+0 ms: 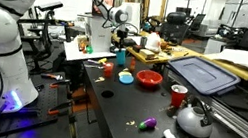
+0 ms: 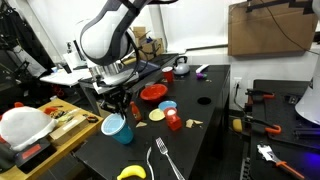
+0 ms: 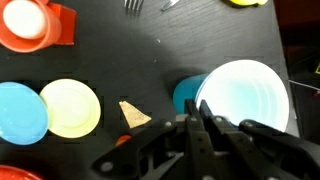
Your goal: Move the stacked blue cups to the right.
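Note:
The stacked blue cups (image 2: 117, 129) stand upright on the black table, near its edge beside the robot. They also show in an exterior view (image 1: 121, 54) and from above in the wrist view (image 3: 240, 95), where the inside looks pale. My gripper (image 2: 121, 106) is directly over the cups' rim. In the wrist view its fingers (image 3: 195, 122) are almost together and pinch the near wall of the cups at the rim. It also shows in an exterior view (image 1: 119, 38).
A small blue dish (image 3: 20, 112), a yellow dish (image 3: 70, 107) and a chip (image 3: 133, 113) lie beside the cups. A red cup (image 2: 173, 121), red bowl (image 2: 152, 92), fork (image 2: 163, 150), banana (image 2: 130, 172) and kettle (image 1: 194, 119) are also on the table.

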### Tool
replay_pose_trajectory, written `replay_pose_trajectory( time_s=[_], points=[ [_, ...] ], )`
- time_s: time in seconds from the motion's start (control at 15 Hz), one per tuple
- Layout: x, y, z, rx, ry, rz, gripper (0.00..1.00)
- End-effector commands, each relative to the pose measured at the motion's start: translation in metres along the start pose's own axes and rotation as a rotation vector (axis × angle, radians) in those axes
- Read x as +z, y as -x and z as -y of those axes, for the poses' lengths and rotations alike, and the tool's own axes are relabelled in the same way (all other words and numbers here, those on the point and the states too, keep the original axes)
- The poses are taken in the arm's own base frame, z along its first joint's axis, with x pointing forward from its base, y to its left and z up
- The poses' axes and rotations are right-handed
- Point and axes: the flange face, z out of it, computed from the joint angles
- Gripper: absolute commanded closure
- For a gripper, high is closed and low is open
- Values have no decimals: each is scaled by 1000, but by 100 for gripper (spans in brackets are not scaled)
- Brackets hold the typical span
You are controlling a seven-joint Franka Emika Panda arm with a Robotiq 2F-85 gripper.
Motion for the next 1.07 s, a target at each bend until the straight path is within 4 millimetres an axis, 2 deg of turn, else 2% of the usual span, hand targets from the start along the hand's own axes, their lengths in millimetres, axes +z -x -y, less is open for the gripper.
replay_pose_trajectory(
  time_s=[0.0, 0.13, 0.33, 0.73, 1.0],
  points=[
    [-27, 28, 1, -34, -15, -3, 99],
    [-40, 46, -4, -72, -8, 4, 99],
    [-57, 71, -21, -123, 9, 24, 99],
    [-91, 119, -83, -200, 59, 65, 99],
    [-113, 139, -132, -165, 72, 84, 99]
  ],
)
